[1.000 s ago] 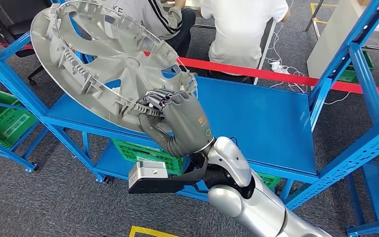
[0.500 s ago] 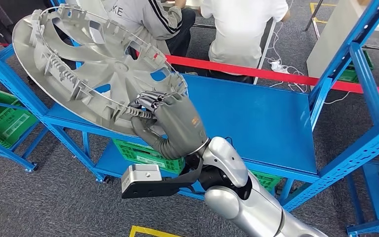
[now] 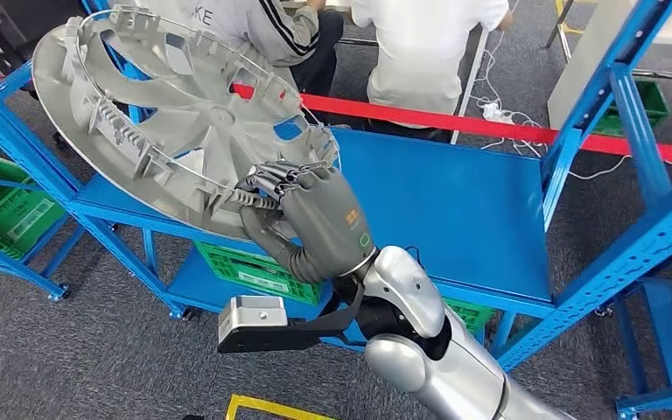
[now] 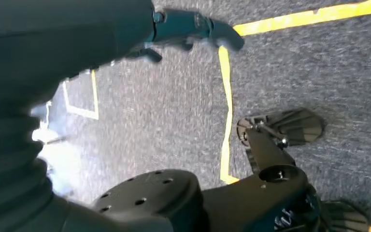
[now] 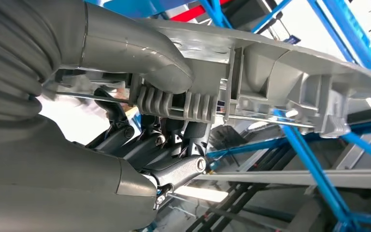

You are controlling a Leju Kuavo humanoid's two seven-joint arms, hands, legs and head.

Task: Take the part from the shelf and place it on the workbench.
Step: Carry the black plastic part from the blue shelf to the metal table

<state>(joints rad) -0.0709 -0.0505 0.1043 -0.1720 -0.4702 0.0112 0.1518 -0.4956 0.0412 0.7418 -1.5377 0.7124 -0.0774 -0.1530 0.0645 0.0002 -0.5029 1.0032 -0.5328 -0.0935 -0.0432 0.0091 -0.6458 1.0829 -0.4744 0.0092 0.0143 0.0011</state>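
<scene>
Progress of the transfer, read from left to right. At far left, green crates (image 3: 4,214) sit low inside the blue shelf frame (image 3: 17,144). Next comes the part (image 3: 171,114), a grey wheel cover with its ribbed inner face toward me; it is lifted clear, tilted, and carried over the left end of the blue shelf board, with no part of it resting on that surface as far as I can judge. My right hand (image 3: 311,219) grips the cover at its lower rim: the dark fingers (image 3: 271,179) are curled over the inner edge and the thumb (image 5: 140,53) presses against the outer face, as the right wrist view confirms. To the right of my hand the blue shelf board lies open, bounded by blue uprights (image 3: 599,96) at far right. Behind it run a red tape line (image 3: 455,122) and two seated persons.

My left hand (image 4: 193,26) hangs beside my body above the grey floor with its yellow marking (image 4: 226,96); a dark finger extends at the frame's edge, but I cannot tell whether the hand is spread or curled.

Judgement: the pickup is done, since the part is off any shelf and securely held. What is left is to carry it to the workbench, set it down there and let go.
</scene>
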